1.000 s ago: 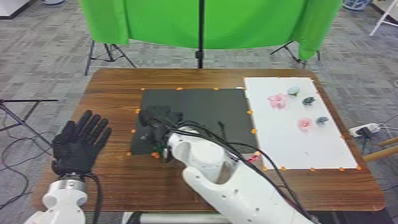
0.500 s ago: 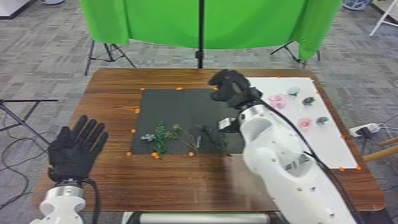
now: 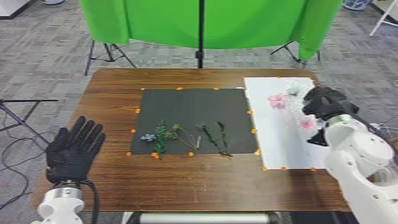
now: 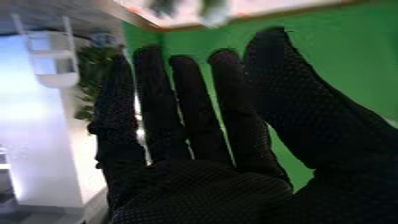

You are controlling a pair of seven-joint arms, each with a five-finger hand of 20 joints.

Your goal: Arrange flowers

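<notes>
The right hand [image 3: 327,102] is positioned over the far-side margin of the white sheet [image 3: 282,152], seen from the left hand [image 3: 71,155]. Its fingers are held straight and spread, with the thumb set apart, as is shown in the wrist view. A pink flower [image 3: 278,101] is laid on the sheet to the left of the right hand; a second pink flower [image 3: 307,123] is located just beside that hand, on its near side. A pale flower [image 3: 293,91] is placed near it. Green stems [image 3: 213,137] and a blue-grey flower [image 3: 148,136] are laid on the black mat [image 3: 195,105], between the two hands. The left hand is held over the desk [image 3: 204,185], fingers extended and slightly parted.
</notes>
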